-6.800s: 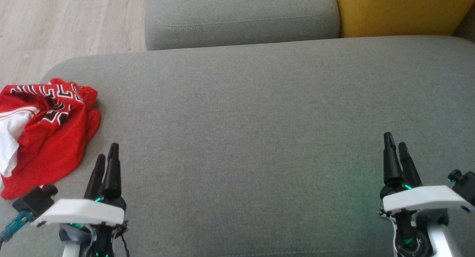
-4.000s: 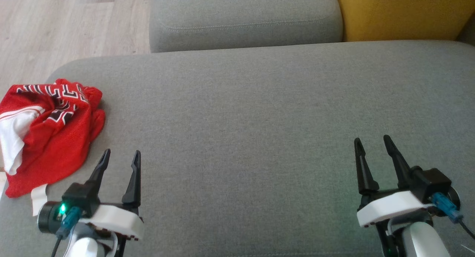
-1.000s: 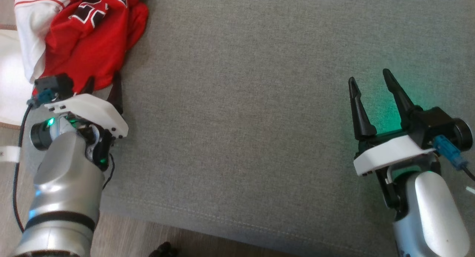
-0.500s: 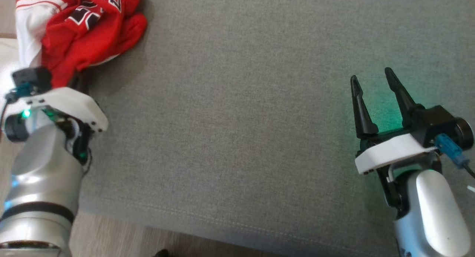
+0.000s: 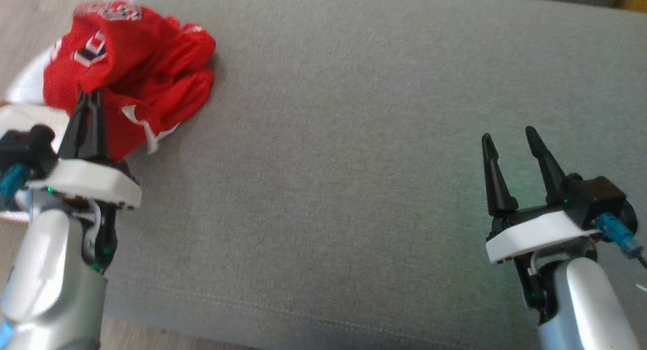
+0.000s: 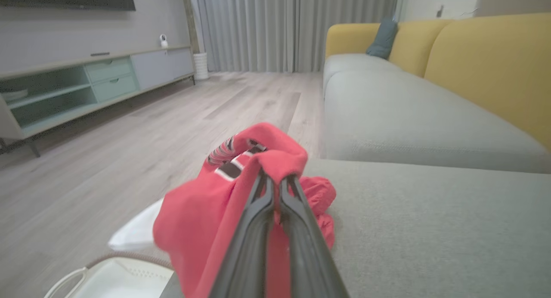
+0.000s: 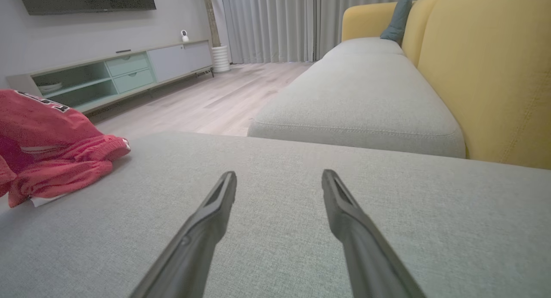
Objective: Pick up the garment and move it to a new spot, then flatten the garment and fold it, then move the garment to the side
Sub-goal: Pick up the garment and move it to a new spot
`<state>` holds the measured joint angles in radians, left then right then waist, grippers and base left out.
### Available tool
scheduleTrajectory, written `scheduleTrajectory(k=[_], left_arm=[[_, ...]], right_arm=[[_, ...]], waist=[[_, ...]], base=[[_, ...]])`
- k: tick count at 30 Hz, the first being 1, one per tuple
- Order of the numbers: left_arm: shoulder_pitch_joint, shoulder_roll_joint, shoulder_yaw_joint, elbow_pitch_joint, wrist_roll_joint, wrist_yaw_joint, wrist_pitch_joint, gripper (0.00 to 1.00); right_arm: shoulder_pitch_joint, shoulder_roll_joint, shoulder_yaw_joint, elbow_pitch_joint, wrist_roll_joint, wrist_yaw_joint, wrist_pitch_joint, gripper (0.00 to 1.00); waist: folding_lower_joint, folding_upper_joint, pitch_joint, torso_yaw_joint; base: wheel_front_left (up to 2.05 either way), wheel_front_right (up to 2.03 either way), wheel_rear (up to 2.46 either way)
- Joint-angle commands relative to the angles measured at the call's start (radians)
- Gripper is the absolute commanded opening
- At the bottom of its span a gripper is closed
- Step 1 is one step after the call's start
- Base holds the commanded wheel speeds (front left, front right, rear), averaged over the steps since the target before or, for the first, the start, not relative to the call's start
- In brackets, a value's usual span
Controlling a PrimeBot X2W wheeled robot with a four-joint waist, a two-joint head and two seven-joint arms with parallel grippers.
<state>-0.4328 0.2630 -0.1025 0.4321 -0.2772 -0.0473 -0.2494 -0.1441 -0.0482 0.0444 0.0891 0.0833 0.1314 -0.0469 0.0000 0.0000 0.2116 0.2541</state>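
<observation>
The grey couch seat [image 5: 354, 178] lies wide and mostly bare. The red garment [image 5: 151, 82] sits bunched at its far left corner, a crumpled heap with no clear long axis or heading. The left hand [image 5: 87, 98] is pressed together, pinching a raised fold on the heap's near side. The right hand [image 5: 508, 133] hovers spread, well apart to the right, so the carry likely falls to the left arm.

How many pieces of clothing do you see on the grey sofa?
1: a red garment, at the left edge of the sofa, pinched by the left gripper. The white cloth beside it may be part of it.
</observation>
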Motion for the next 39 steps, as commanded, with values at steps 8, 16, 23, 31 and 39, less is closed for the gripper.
scheduleTrajectory(k=[8,16,23,31,39], left_arm=[[0.158,0.036,-0.003,-0.350,0.022,0.035,0.061,0.00],[0.222,0.017,-0.067,-0.491,0.020,0.028,0.131,0.00],[0.190,-0.004,-0.147,-0.528,0.020,-0.012,0.162,0.00],[0.089,-0.019,-0.251,-0.539,0.037,-0.050,0.197,0.00],[-0.014,-0.045,-0.318,-0.547,0.045,-0.064,0.206,0.00]], right_arm=[[0.026,-0.002,0.047,-0.011,0.043,-0.001,-0.036,1.00],[0.035,-0.002,0.065,-0.022,0.067,-0.001,-0.043,1.00],[0.029,-0.002,0.096,-0.021,0.105,-0.001,-0.065,1.00],[0.028,-0.002,0.141,0.008,0.174,-0.001,-0.128,1.00],[0.033,-0.002,0.136,0.042,0.209,-0.001,-0.173,1.00]], waist=[[0.0000,0.0000,-0.108,-0.119],[0.0000,0.0000,-0.115,-0.261],[0.0000,0.0000,-0.074,-0.458],[0.0000,0.0000,-0.013,-0.670],[0.0000,0.0000,0.026,-0.774]], base=[[0.00,0.00,0.00],[0.00,0.00,0.00],[0.00,0.00,0.00],[0.00,0.00,0.00],[0.00,0.00,0.00]])
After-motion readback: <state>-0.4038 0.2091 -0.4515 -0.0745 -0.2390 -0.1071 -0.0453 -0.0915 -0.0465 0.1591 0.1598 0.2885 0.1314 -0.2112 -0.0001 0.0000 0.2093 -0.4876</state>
